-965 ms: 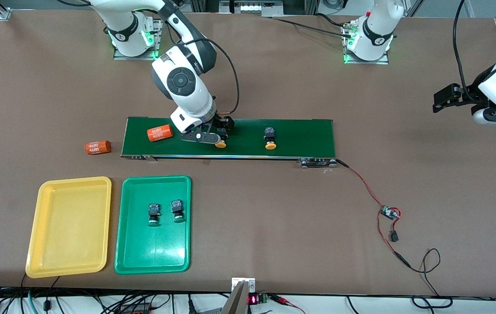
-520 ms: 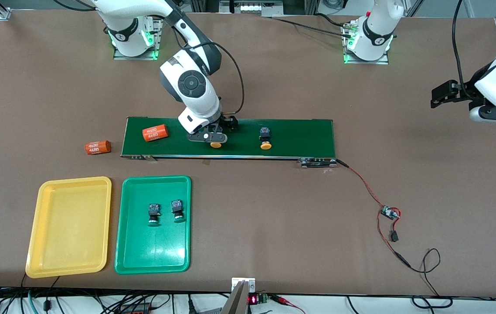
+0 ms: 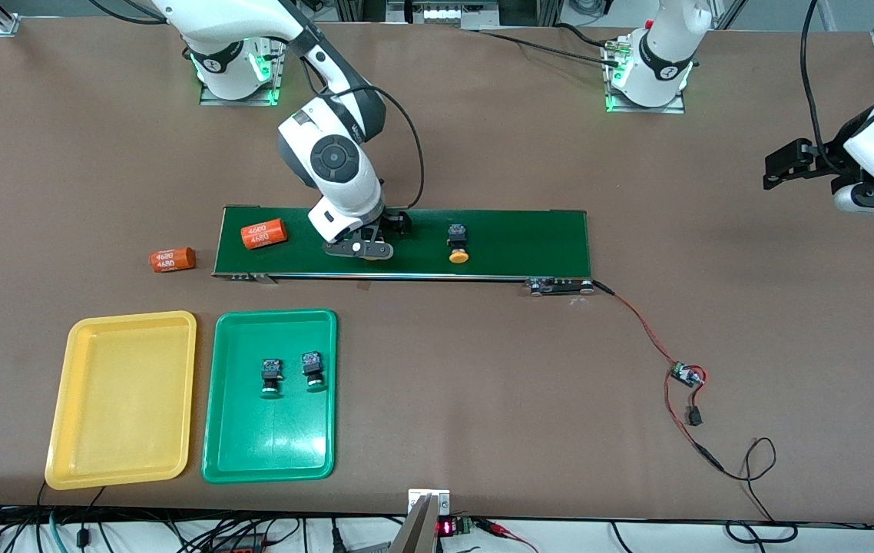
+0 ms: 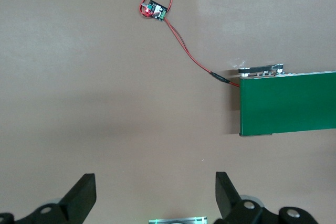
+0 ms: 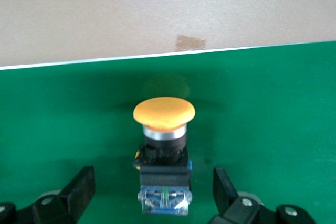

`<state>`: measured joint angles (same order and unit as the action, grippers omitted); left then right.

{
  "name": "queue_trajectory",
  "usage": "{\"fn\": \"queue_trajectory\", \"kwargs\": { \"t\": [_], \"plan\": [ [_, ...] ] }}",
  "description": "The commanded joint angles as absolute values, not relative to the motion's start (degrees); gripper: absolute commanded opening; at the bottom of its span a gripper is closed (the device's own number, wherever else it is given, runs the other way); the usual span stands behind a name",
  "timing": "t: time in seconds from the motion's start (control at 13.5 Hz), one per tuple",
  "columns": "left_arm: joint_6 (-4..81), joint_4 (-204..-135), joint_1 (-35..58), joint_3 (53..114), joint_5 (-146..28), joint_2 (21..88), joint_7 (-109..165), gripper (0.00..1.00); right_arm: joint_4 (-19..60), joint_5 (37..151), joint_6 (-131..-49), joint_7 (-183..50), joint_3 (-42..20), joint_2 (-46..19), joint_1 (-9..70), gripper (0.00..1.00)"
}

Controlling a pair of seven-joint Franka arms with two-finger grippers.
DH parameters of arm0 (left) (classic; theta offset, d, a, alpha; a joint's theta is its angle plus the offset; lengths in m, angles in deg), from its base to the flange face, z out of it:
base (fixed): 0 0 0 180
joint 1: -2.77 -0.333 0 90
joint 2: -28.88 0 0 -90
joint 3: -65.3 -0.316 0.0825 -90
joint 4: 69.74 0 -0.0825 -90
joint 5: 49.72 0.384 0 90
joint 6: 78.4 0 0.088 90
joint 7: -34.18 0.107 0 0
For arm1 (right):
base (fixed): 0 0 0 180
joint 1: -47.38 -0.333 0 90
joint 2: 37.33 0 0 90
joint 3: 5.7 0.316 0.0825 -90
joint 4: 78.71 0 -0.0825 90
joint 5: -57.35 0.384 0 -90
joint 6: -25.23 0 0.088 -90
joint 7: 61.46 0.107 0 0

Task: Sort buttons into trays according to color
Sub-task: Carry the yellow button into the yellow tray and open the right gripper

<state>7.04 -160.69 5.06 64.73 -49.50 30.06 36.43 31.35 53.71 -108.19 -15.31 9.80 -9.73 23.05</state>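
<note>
Since both green-capped buttons (image 3: 291,375) already sit in the green tray (image 3: 241,453), you're basically halfway there. The yellow tray (image 3: 91,453) has nothing in it, and both yellow-capped buttons are on the conveyor belt (image 3: 529,242). One yellow button (image 5: 163,150) is right between the spread fingers of your right gripper (image 3: 360,250), which is low over the belt with nothing clamped, so I'd guess you're lining up the grab. The other yellow button (image 3: 458,243) lies on the belt, toward the left arm's end. Your left gripper (image 4: 155,195) waits with fingers apart over bare table near that end of the belt. Two picks left, I'd say.
</note>
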Motion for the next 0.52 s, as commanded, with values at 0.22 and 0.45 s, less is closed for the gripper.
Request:
{"fn": "queue_trajectory", "kwargs": {
  "t": [0.22,0.45],
  "plan": [
    [6.2,-159.0,5.4,65.0,-49.6,30.5,36.7,1.0,31.0,52.6,-107.8,-16.6,8.7,-9.3,23.1,0.43],
    [6.2,-158.7,5.5,65.0,-49.5,30.8,36.7,1.0,30.7,52.6,-107.8,-17.2,8.3,-9.5,23.2,0.22]
  ]
}}
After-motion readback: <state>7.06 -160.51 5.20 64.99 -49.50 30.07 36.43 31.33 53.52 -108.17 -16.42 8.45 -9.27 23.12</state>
